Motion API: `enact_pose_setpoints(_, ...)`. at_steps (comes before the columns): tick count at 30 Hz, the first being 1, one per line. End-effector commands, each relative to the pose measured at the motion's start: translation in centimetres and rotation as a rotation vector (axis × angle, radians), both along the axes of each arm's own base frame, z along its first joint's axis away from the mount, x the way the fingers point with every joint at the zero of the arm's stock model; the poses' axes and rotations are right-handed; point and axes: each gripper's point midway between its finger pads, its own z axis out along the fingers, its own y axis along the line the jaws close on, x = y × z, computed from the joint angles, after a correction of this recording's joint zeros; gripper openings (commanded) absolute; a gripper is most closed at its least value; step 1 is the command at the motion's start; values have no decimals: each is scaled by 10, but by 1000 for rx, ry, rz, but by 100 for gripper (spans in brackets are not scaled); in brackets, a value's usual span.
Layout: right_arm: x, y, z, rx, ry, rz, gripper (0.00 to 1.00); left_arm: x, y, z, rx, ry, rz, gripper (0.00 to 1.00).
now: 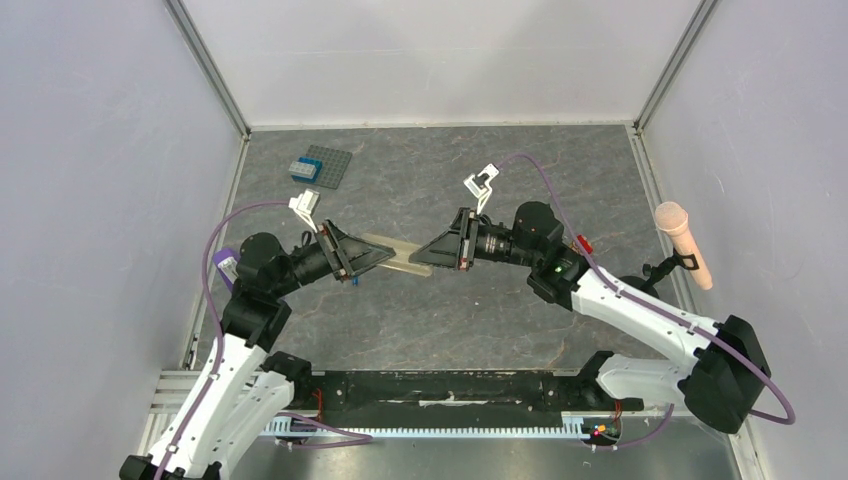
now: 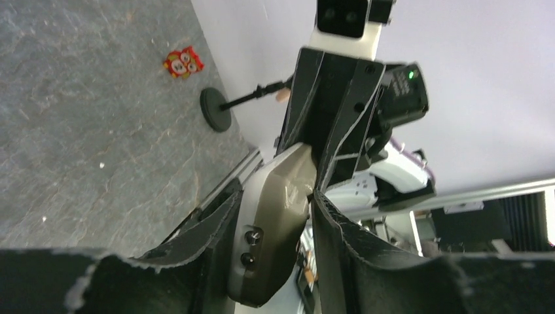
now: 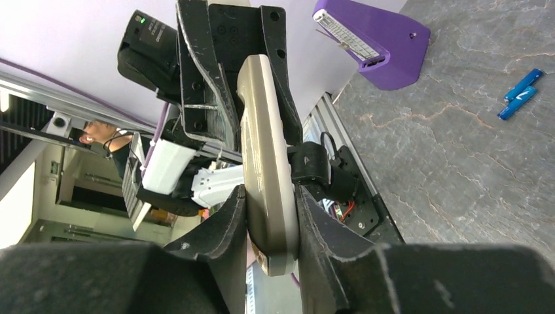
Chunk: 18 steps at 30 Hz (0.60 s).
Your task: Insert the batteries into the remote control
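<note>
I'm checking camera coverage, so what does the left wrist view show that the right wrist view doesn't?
Only the left wrist view: a small red-and-white figure and a black round stand base. Only the right wrist view: two small blue cylindrical batteries and a purple plastic box. Both: the slim beige rectangular remote control spanning between the left end effector and right end effector.

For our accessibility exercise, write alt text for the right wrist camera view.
The right gripper clamps one end of the remote control; its far end sits inside the left gripper. Two blue batteries lie on the grey table near a purple block.
</note>
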Motion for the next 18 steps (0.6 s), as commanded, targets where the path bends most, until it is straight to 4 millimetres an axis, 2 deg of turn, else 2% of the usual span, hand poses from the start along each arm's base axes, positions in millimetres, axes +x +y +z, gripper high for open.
enact_pose_setpoints(1, -5, -8, -33, -120, 35, 38, 20, -25, -5, 20, 47, -154, -134, 48)
enact_pose_setpoints(7, -5, -15, -35, -113, 56, 31, 20, -28, -6, 18, 38, -150, -154, 51)
enact_pose_setpoints(13, -4, -22, -35, -104, 83, 34, 19, -28, -6, 22, 14, -160, -151, 61)
enact_pose_setpoints(18, -8, -24, -32, -90, 89, 46, 18, -27, -9, 24, -24, -157, -165, 63)
